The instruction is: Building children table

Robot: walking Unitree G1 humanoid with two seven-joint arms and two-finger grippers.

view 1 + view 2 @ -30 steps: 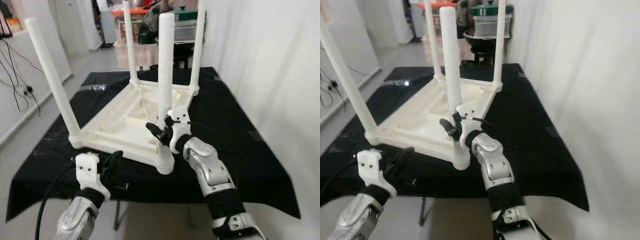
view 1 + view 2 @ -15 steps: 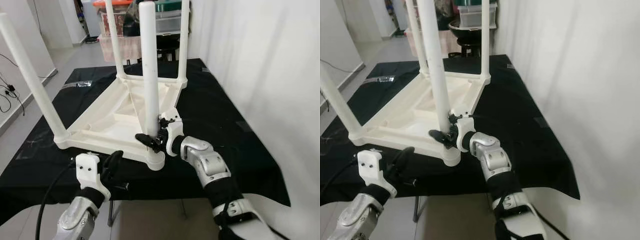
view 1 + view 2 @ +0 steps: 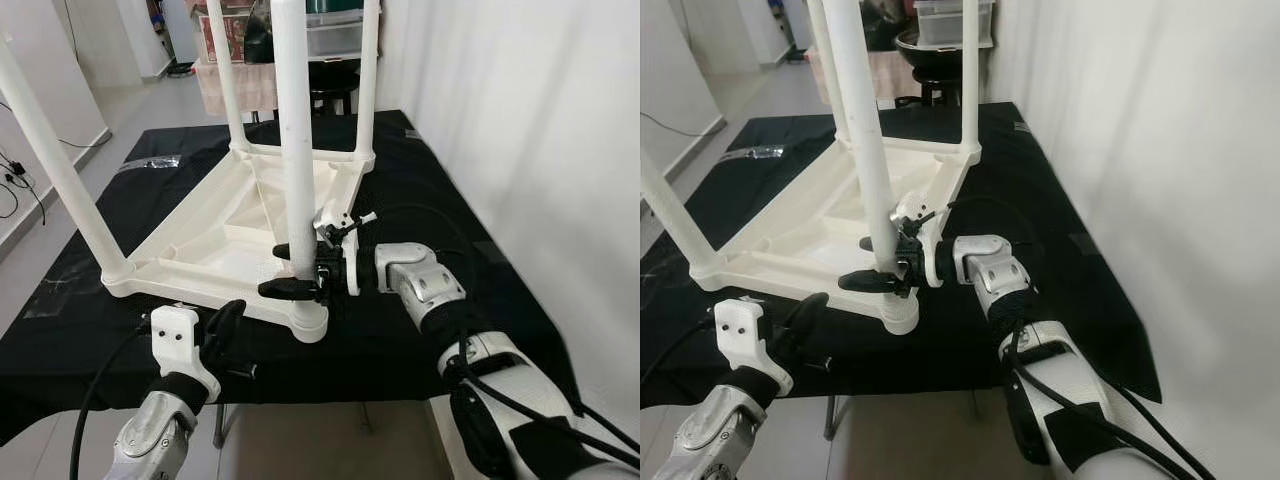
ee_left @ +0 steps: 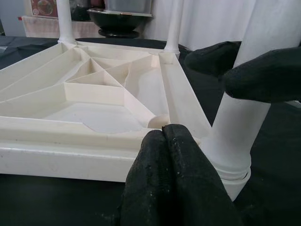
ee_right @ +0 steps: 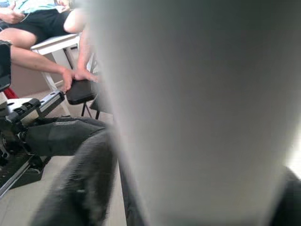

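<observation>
At frame centre the right gripper (image 3: 297, 270) clamps the near white plastic leg (image 3: 293, 150) of the upturned white plastic children's table (image 3: 225, 235), likely seating it, needing a firm twist; the left gripper (image 3: 228, 325), fingers together, idles lower left.

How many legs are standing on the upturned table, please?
4: near right leg, with the right gripper around it; near left leg; far left leg; far right leg.

Both arms are silver, jointed metal with black sections, and black cables loop along them. The left gripper (image 3: 228, 322) has two long black fingers on a white bracket dotted with small dark screw holes. The right gripper (image 3: 292, 270) has a similar white mount with thin black wires.
</observation>
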